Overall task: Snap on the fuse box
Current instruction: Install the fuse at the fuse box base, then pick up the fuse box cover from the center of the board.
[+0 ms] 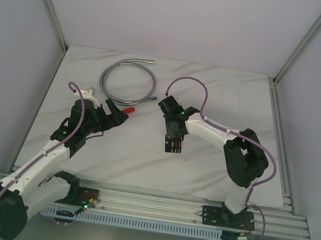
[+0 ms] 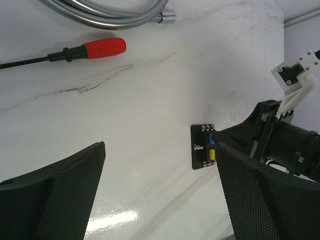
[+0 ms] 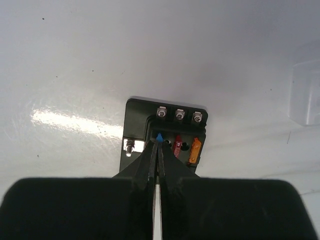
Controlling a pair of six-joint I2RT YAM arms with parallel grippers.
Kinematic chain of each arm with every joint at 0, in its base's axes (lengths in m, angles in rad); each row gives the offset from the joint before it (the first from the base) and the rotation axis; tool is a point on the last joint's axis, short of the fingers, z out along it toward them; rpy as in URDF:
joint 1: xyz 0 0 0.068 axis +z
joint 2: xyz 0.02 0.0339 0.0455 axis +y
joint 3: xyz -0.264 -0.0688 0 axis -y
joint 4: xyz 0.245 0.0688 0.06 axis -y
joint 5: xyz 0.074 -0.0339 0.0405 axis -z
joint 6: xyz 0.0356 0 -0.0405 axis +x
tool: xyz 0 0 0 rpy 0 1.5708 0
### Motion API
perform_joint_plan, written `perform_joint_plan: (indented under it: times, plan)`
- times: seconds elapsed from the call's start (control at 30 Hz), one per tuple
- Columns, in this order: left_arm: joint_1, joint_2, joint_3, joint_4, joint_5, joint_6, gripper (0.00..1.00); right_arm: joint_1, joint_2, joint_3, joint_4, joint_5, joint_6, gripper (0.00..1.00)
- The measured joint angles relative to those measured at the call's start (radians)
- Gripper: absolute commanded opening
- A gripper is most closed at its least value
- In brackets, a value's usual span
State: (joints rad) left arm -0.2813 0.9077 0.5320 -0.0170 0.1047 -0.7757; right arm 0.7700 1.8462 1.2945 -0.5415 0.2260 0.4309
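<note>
The black fuse box (image 1: 173, 144) lies flat on the white marbled table, near the middle. My right gripper (image 1: 175, 138) stands over it, shut, its fingers pressed together. In the right wrist view the gripper (image 3: 159, 143) has its tips at a blue fuse (image 3: 159, 136) standing in the fuse box (image 3: 137, 117). A red fuse (image 3: 177, 146) and an orange fuse (image 3: 195, 148) sit in slots beside it. My left gripper (image 1: 115, 114) hovers to the left, open and holding nothing. In its own view the left gripper (image 2: 160, 150) looks across bare table at the fuse box (image 2: 200, 157).
A red-handled screwdriver (image 1: 129, 109) lies just beyond my left gripper. A coiled metal hose (image 1: 127, 82) sits behind it toward the back. A small clear square cover (image 3: 305, 92) lies on the table to the right of the fuse box.
</note>
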Motion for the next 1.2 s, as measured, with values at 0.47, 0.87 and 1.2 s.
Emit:
perform_joint_plan:
  times: [0.47, 0.87, 1.2]
  plan:
    - [0.001, -0.012, 0.000, -0.006, 0.000, 0.000, 1.00, -0.068, -0.077, -0.155, 0.166, -0.125, 0.030, 0.00]
    - [0.001, -0.017, 0.000, -0.007, 0.000, 0.000, 1.00, -0.052, -0.057, -0.109, 0.142, -0.101, 0.005, 0.02]
    - [0.001, -0.026, 0.000, -0.010, 0.000, 0.001, 1.00, -0.026, -0.046, 0.029, 0.053, -0.060, -0.085, 0.43]
